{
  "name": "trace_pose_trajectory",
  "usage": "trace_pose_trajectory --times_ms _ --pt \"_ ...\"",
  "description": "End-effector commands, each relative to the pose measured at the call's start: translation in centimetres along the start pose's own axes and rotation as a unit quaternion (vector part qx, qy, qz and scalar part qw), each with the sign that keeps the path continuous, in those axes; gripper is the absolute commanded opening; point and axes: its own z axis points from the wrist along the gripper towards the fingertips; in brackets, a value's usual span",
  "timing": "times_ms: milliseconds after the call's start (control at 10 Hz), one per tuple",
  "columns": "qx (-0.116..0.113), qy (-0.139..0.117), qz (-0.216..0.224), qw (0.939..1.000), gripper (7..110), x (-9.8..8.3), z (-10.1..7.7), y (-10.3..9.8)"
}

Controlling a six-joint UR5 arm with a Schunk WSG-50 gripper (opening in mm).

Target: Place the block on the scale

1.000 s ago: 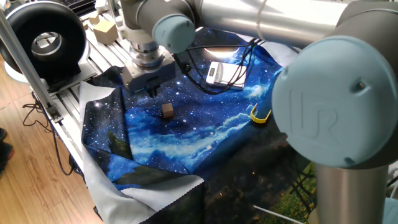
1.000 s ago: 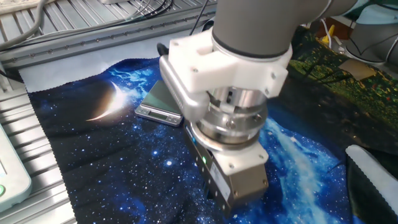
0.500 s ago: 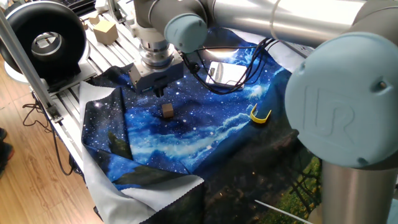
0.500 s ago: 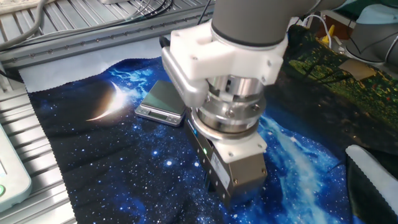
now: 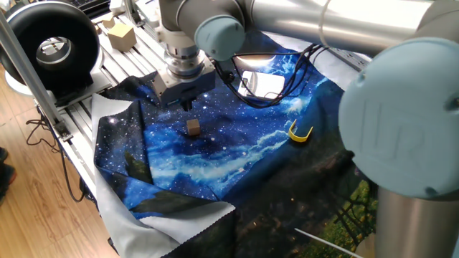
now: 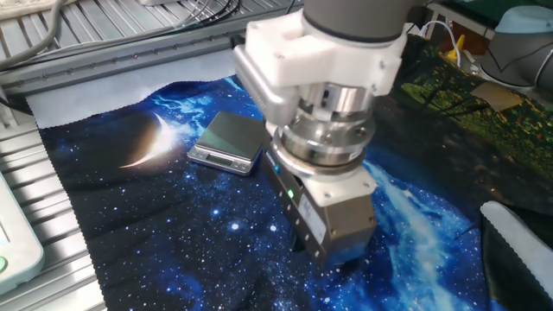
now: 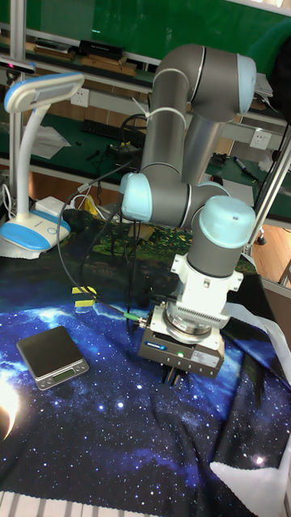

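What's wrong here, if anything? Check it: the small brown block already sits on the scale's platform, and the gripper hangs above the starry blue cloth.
The block is not on the scale. One fixed view shows it lying on the blue cloth, well apart from the scale, whose platform is bare in the other fixed view. The rest holds: the gripper hangs above the cloth.

A starry blue cloth (image 5: 215,154) drapes the counter, one corner folded to show its pale underside. A yellow curved piece (image 5: 299,132) lies near the cloth's edge — well apart, a pale wooden block (image 5: 119,34) sits on the metal rails. A blue-and-white desk lamp (image 7: 34,161) stands behind.
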Motion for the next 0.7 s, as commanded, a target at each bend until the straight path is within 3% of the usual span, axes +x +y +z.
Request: trace_pose_trajectory --times_ms 0,400,600 --pt "-0.006 -0.003 0.001 1.0 7 0.9 -0.3 0.1" --pt "-0.021 -0.034 0.004 0.9992 7 0.7 -0.3 1.3" --pt "0.015 -0.041 0.001 0.9991 7 1.0 -0.4 -0.3"
